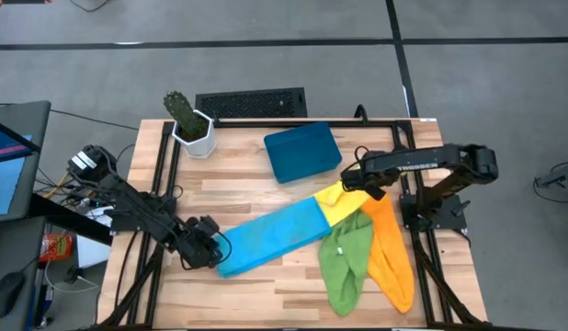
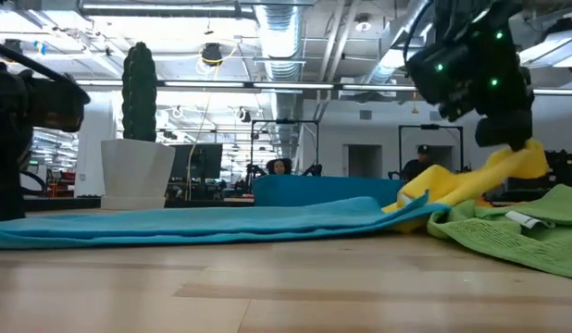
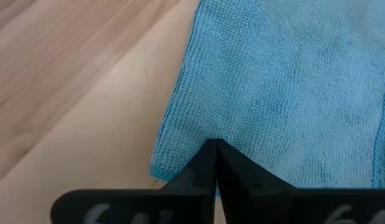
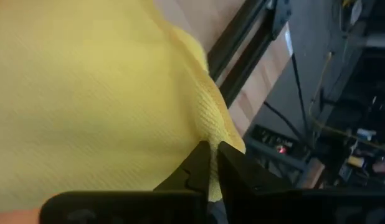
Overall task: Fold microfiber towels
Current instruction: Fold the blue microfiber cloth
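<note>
The worktop lay bare along its left side and across the middle strip between the dark-blue tray and the cloths; the white pot with a cactus stood at the far left corner. The light blue towel stretched flat across the near centre, its left end close to the near-left part of the worktop. The yellow towel overlapped its right end, with the green towel and the orange towel draped just beside it, reaching the near right edge.

The left end effector sat at the light blue towel's left end, its fingers pressed together on the cloth's edge. The right end effector was over the yellow towel's far right corner, lifting it off the worktop in the low view, fingers barely parted with the cloth's edge between them.
</note>
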Tool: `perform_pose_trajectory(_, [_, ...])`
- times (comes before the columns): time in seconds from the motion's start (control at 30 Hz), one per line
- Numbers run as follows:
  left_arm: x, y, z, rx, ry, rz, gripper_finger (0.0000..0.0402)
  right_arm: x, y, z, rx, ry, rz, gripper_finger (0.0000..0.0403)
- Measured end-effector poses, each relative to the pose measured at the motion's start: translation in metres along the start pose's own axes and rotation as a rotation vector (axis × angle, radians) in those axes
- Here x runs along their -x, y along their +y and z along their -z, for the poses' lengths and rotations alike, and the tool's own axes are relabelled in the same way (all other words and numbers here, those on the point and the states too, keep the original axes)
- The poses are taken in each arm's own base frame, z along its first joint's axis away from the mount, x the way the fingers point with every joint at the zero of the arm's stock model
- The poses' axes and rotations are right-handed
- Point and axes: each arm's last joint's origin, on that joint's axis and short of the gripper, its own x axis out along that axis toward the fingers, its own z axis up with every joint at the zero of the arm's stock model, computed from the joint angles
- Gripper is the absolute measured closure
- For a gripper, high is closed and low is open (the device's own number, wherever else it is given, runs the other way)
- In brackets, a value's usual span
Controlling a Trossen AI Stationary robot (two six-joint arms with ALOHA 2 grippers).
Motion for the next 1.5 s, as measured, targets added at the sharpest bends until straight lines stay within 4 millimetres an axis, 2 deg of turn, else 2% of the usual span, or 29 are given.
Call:
perform_pose_trajectory(0.13, [0.002, -0.001, 0.000, 0.014, 0.018, -0.021, 0.0400, 0.004, -0.014, 0.001, -0.045, -0.048, -0.009, 0.0306])
perform_pose_trajectory(0.3, [0.008, -0.002, -0.002, 0.045, 0.025, -0.014, 0.0400, 0.014, -0.040, 0.003, -0.154, -0.138, -0.136, 0.0225])
perform_pose_trajectory(0.43, [0.018, -0.002, -0.007, 0.056, 0.002, -0.011, 0.0400, 0.035, -0.048, 0.004, -0.181, -0.374, -0.480, 0.0163])
perform_pose_trajectory(0.53, [0.029, -0.001, -0.012, 0.079, -0.015, -0.023, 0.0400, 0.057, -0.041, -0.003, -0.175, -0.622, -0.754, 0.0149])
perform_pose_trajectory(0.63, [0.035, 0.009, -0.012, 0.103, -0.009, -0.094, 0.0400, 0.070, -0.026, -0.015, -0.137, -0.773, -0.815, 0.0165])
perform_pose_trajectory(0.77, [0.041, 0.013, -0.012, 0.144, -0.014, -0.105, 0.0400, 0.059, 0.012, -0.033, -0.011, -0.738, -0.827, 0.0209])
perform_pose_trajectory(0.93, [0.043, -0.005, -0.015, 0.168, -0.083, 0.083, 0.0400, 0.044, 0.062, -0.040, 0.156, -0.663, -0.811, 0.0279])
perform_pose_trajectory(1.07, [0.045, -0.015, -0.015, 0.184, -0.146, 0.181, 0.0400, 0.032, 0.086, -0.043, 0.193, -0.654, -0.802, 0.0338])
perform_pose_trajectory(1.2, [0.041, -0.014, -0.012, 0.206, -0.143, 0.142, 0.0400, 0.013, 0.094, -0.044, 0.181, -0.586, -0.749, 0.0384])
perform_pose_trajectory(1.27, [0.036, -0.014, -0.009, 0.205, -0.101, 0.109, 0.0400, 0.002, 0.093, -0.043, 0.166, -0.533, -0.728, 0.0393])
perform_pose_trajectory(1.5, [0.012, -0.016, 0.003, 0.202, -0.011, -0.013, 0.0400, -0.021, 0.073, -0.032, 0.075, -0.389, -0.548, 0.0371])
